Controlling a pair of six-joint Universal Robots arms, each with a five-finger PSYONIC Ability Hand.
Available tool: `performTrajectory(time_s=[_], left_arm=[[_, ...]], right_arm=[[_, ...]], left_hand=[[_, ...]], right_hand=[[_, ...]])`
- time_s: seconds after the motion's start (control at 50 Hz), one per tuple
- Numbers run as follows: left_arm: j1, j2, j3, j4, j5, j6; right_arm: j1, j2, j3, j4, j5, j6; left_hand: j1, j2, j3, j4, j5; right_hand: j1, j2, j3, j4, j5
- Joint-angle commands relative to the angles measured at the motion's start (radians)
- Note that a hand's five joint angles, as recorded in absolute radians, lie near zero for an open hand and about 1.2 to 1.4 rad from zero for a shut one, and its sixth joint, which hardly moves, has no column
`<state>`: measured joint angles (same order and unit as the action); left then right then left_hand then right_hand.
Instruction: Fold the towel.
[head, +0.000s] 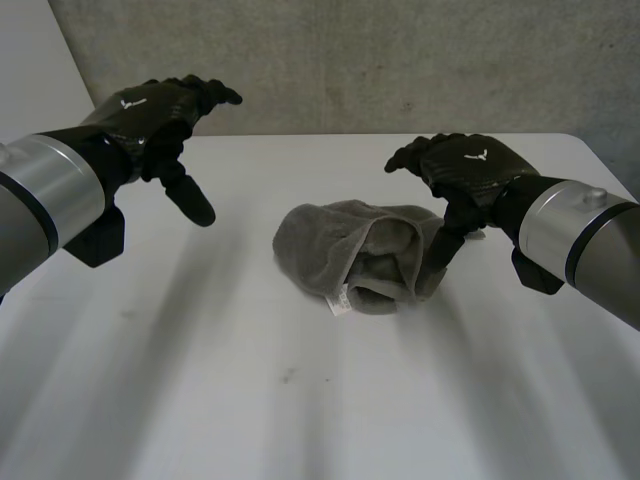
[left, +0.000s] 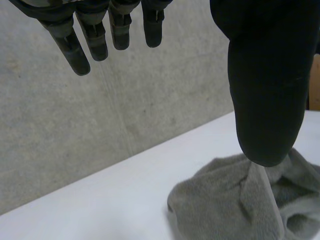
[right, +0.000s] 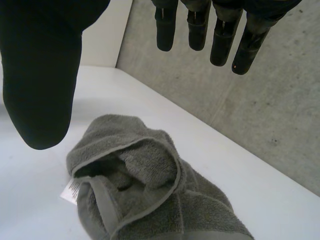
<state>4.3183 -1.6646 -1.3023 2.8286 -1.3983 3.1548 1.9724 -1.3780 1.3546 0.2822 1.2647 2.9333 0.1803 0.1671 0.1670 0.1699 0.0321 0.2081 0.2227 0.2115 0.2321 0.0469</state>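
Right robot hand (head: 472, 166), relaxed, over bunched towel (head: 325, 238), long axis left-right

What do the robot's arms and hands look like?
The left hand and right hand are black, each with a small white emblem on its back. Their fingers are slim and segmented, the thumbs broad and rounded. The arms are silver-grey cylinders with a dark band.

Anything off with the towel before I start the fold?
Yes: the towel is crumpled in a heap mid-table, not spread flat, its edges rolled inward and its white label sticking out at the near side. It likely needs flattening first. The left hand and right hand are both open, holding nothing.
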Motion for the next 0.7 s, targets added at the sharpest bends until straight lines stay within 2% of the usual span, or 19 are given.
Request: performTrajectory(time_s=[0.02,0.12,0.22,0.3,0.4,0.44,0.54,0.62,0.68,0.7], left_arm=[[0.000,-0.046,-0.018,0.021,0.012,0.022],[0.001,-0.121,-0.043,0.122,0.038,0.024],[0.001,-0.199,-0.074,0.236,0.033,0.025],[0.001,-0.274,-0.103,0.316,0.030,0.011],[-0.005,-0.348,-0.115,0.328,0.030,-0.024],[-0.009,-0.371,-0.114,0.333,0.029,-0.041],[-0.014,-0.432,-0.095,0.354,0.025,-0.082],[-0.014,-0.481,-0.086,0.393,-0.013,-0.116],[-0.014,-0.495,-0.094,0.406,-0.042,-0.122],[-0.014,-0.495,-0.094,0.407,-0.042,-0.122]], right_arm=[[0.003,0.019,0.026,-0.064,-0.004,-0.029],[-0.001,0.078,0.096,-0.260,-0.002,-0.032],[-0.007,0.152,0.116,-0.365,0.004,-0.028],[-0.010,0.194,0.120,-0.383,0.004,-0.025],[-0.012,0.238,0.115,-0.390,0.019,0.014],[-0.012,0.255,0.110,-0.390,0.039,0.082],[0.002,0.276,0.095,-0.393,0.039,0.142],[0.020,0.318,0.060,-0.406,0.051,0.136],[0.075,0.384,-0.005,-0.434,0.102,0.121],[0.106,0.428,-0.046,-0.451,0.145,0.104]], left_hand=[[-0.002,0.011,0.011,0.008,-0.028],[0.001,0.014,0.014,0.011,-0.025],[0.010,0.023,0.023,0.020,-0.017],[0.021,0.035,0.035,0.032,-0.005],[0.039,0.052,0.052,0.049,0.013],[0.039,0.052,0.052,0.049,0.013],[0.042,0.055,0.055,0.052,0.016],[0.045,0.058,0.058,0.055,0.019],[0.042,0.055,0.055,0.052,0.016],[0.042,0.055,0.055,0.052,0.016]], right_hand=[[-0.034,-0.048,-0.037,-0.058,-0.047],[-0.034,-0.048,-0.037,-0.058,-0.047],[-0.034,-0.048,-0.037,-0.058,-0.047],[-0.034,-0.048,-0.037,-0.058,-0.047],[-0.034,-0.048,-0.037,-0.058,-0.047],[-0.034,-0.048,-0.037,-0.058,-0.047],[-0.034,-0.048,-0.037,-0.058,-0.047],[-0.034,-0.048,-0.037,-0.058,-0.047],[-0.034,-0.048,-0.037,-0.058,-0.047],[-0.033,-0.047,-0.036,-0.057,-0.046]])
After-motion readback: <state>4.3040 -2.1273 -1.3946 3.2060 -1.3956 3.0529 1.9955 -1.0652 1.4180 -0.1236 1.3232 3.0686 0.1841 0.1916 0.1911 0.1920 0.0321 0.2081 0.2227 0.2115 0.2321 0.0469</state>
